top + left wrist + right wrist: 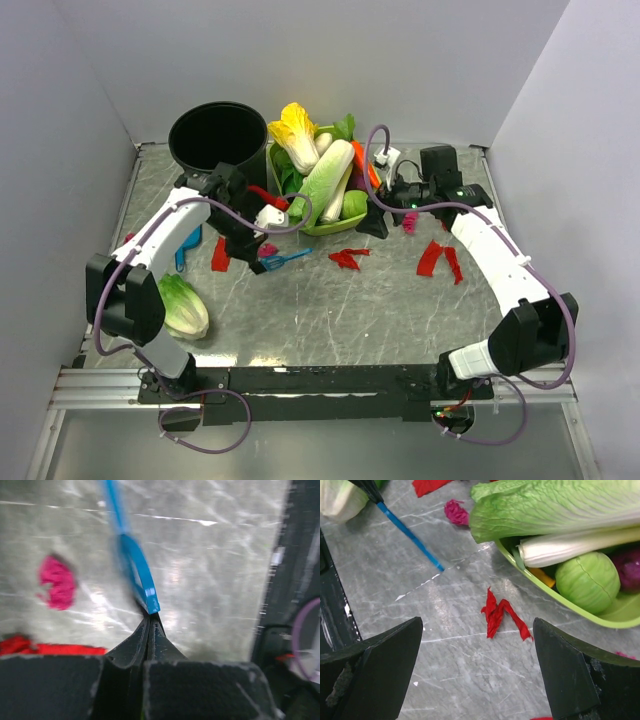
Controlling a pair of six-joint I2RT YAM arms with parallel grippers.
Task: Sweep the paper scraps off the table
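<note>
Left gripper (pixel 150 622): jaws clamped on end of blue tool (pixel 137 565), which points toward centre of table (pixel 330 310).
Right gripper (pixel 372 224): jaws wide, empty, over one red scrap near green vegetable tray (pixel 330 228) at far edge.
Paper scraps (pixel 348 258): red pieces at centre, toward right edge, and toward left edge beside left gripper; magenta wads near tray.

Left of the green tray (pixel 335 229) sat one black bucket (pixel 218 135) and one lettuce head (pixel 185 305); before it the worktop (pixel 330 315) bore several red paper scraps (pixel 347 258), two magenta wads (pixel 268 250), one thin blue tool (pixel 292 258).
</note>
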